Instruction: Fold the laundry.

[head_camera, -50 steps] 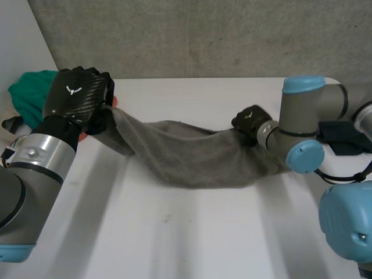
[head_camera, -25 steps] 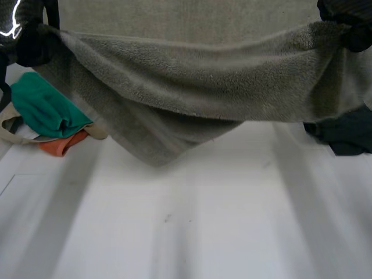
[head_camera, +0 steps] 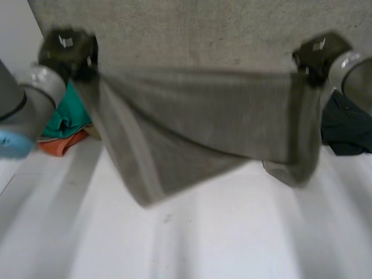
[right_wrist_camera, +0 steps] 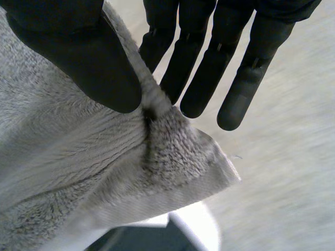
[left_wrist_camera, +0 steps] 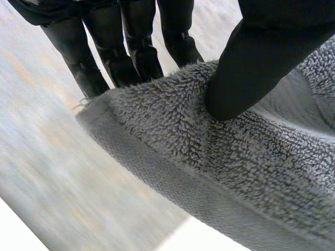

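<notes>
From my end: nearest the camera is the white table [head_camera: 244, 244], and over it hangs the grey towel [head_camera: 197, 122], stretched wide in the air between both hands. Its lower edge droops to a point on the left side and a bunched lump on the right. I can't tell if either bit touches the tabletop.

Further back on the table, at the left, there's a green cloth [head_camera: 67, 119] with an orange cloth [head_camera: 58, 144] poking out just beside it. A dark cloth [head_camera: 349, 128] lies at the right, past the towel's edge.

Up top, the left hand [head_camera: 67, 49] has one upper corner and the right hand [head_camera: 317, 52] has the other. The wrist cams settle the grip. On each hand the thumb presses the terry against the fingers behind it, so both are pinching their corner, with the fingertips sticking out fairly straight past the hem.

Behind all of it is the grey wall [head_camera: 192, 29].
</notes>
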`<act>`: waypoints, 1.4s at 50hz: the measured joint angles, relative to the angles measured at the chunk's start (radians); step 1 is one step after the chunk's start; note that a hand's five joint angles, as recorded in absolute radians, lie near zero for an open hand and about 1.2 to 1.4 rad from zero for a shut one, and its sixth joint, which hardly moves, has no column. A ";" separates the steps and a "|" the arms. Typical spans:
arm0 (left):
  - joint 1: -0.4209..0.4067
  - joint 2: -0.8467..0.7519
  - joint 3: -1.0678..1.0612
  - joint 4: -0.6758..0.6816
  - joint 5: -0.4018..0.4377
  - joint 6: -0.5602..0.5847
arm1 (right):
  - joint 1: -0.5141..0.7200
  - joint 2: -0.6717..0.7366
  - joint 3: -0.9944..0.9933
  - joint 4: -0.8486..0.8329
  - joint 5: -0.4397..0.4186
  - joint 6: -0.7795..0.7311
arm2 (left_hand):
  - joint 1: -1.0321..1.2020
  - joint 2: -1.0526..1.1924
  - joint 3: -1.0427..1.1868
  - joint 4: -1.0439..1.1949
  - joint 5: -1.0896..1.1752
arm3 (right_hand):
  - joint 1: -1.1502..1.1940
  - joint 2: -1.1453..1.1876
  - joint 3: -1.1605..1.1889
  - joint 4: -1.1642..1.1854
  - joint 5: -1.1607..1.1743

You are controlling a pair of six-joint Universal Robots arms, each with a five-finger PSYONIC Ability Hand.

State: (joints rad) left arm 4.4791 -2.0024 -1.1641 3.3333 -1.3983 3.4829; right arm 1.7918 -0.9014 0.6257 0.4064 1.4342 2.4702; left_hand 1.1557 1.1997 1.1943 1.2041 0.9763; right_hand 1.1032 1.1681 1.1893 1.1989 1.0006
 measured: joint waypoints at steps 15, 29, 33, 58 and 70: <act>-0.014 -0.019 0.097 0.524 -0.110 -0.010 | 0.043 -0.069 0.029 -0.606 0.095 0.219 | 0.000 0.000 0.000 0.000 0.000 | 0.015 0.000 0.000 0.000 0.008; -0.014 -0.014 -0.327 0.480 0.005 -0.002 | 0.042 -0.041 0.323 -0.467 0.025 0.146 | 0.000 0.000 0.000 0.000 0.000 | 0.015 0.006 0.003 0.000 0.009; -0.017 -0.011 -0.469 0.465 0.070 0.022 | 0.037 -0.027 0.430 -0.391 0.017 0.077 | 0.000 0.001 0.001 0.000 0.000 | 0.015 0.006 0.003 0.000 0.009; 0.066 0.405 -0.808 -0.453 0.062 0.547 | -0.088 -0.384 1.000 0.043 0.036 -0.447 | 0.000 0.001 0.001 0.000 0.000 | 0.035 0.006 0.007 0.008 0.018; 0.009 0.132 -0.590 -0.040 0.003 0.497 | -0.060 -0.196 0.805 -0.223 0.035 -0.250 | 0.000 0.001 0.001 0.000 0.000 | 0.035 0.007 0.007 0.008 0.022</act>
State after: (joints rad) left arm 4.4879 -1.8704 -1.7540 3.2929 -1.3956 3.9803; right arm 1.7322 -1.0978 1.4311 0.1832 1.4693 2.2200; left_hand 1.1557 1.2005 1.1951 1.2044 0.9763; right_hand 1.1385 1.1747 1.1959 1.2070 1.0228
